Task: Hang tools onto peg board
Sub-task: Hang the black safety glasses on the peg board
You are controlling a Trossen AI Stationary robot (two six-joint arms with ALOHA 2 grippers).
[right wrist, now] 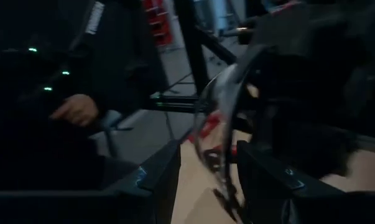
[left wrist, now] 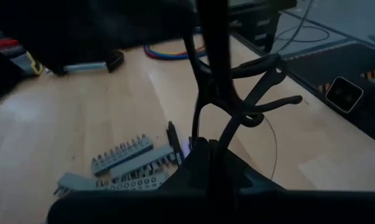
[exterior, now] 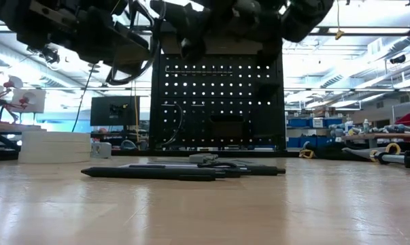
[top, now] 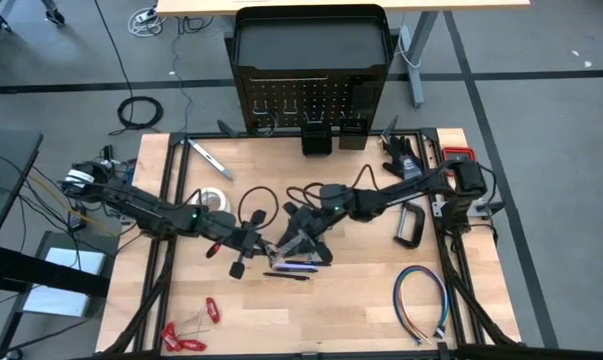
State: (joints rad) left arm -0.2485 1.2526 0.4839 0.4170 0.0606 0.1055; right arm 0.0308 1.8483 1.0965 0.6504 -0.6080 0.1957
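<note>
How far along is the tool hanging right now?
Barely started, it seems. The peg board shows little hung; the low view hints at a dark loop on it. In hand: the left gripper holds a black scissor-like tool mid-table, with the part-open right gripper close by. Left to hang: the pens, C-clamp, tape roll, silver bar tool and red-handled tools.

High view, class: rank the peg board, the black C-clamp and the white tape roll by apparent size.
1. Peg board
2. C-clamp
3. Tape roll, though only a little smaller than the clamp.
</note>
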